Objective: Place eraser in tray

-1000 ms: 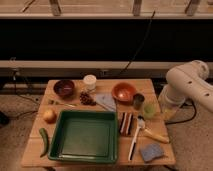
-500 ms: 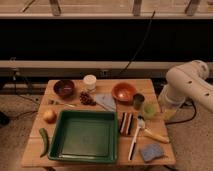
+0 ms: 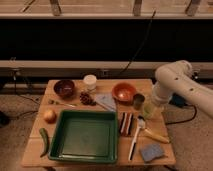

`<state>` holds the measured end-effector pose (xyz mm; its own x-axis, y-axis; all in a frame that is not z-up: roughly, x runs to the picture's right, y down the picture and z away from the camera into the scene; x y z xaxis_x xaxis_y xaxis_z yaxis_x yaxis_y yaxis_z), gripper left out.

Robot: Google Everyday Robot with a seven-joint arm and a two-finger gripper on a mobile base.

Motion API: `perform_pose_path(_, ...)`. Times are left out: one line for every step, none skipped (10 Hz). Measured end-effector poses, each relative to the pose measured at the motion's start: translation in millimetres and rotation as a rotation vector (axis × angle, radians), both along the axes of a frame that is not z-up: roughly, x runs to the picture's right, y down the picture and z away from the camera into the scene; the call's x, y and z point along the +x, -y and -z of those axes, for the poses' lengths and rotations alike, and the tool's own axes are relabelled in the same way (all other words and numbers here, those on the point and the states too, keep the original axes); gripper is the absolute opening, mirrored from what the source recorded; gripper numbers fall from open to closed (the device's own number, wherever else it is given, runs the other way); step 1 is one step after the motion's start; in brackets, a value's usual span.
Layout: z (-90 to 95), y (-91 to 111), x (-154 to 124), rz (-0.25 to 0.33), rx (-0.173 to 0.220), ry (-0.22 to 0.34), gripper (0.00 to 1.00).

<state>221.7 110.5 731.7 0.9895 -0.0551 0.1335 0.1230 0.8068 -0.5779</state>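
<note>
Eraser [image 3: 126, 123] just front-left of gripper [image 3: 148, 108]

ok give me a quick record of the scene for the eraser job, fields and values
eraser: lying on the table, just right of the tray, outside it
tray: dark green, nothing in it
gripper: open, at the table's right side, apart from the eraser
near eraser: white-handled spoon, blue-grey sponge
task: not yet done

Rounded white arm [image 3: 176, 83], pale jaws at tip
</note>
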Motion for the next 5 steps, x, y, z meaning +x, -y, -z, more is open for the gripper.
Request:
perform_pose_path(-9.4,-4.6,-19.6,0.024,-0.01,0.041,0.65)
perform_pose_path(-15.6,-7.9,-35.3,0.045,-0.017,0.076,0.65)
perform_pose_path(-21.9,-15.3,-48.7,0.073,-0.025,0.123,0.65)
perform_pose_path(-26.0,-22.3,-57.7,0.088,-0.03,0.165,0.65)
perform_pose_path(-30.2,-27.5,-65.3,0.101,-0.033,0.196,0.65)
